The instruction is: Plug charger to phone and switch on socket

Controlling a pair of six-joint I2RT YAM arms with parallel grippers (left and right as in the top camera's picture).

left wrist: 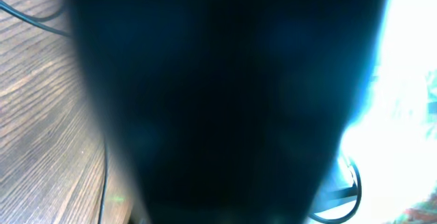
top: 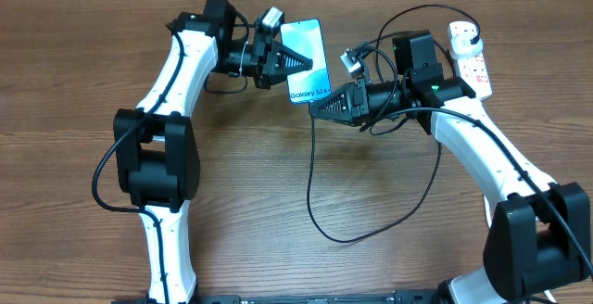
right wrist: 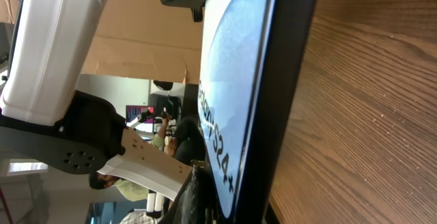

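The phone (top: 311,48), its light blue screen reading "Galaxy S24", is held up above the table's back centre. My left gripper (top: 301,62) is shut on its left edge. In the left wrist view the phone (left wrist: 225,101) is a dark blur filling the frame. My right gripper (top: 316,108) is shut at the phone's bottom edge, and the charger's thin black cable (top: 310,183) leaves from its tip. The connector itself is hidden. In the right wrist view the phone (right wrist: 232,94) stands very close, with a dark finger (right wrist: 194,200) by its lower end. The white socket (top: 471,60) lies at the back right.
The charger cable loops toward the front (top: 347,239), then arcs back under the right arm to a plug (top: 469,34) on the socket. A cardboard wall runs along the table's back edge. Wood tabletop (right wrist: 369,115) lies below the phone.
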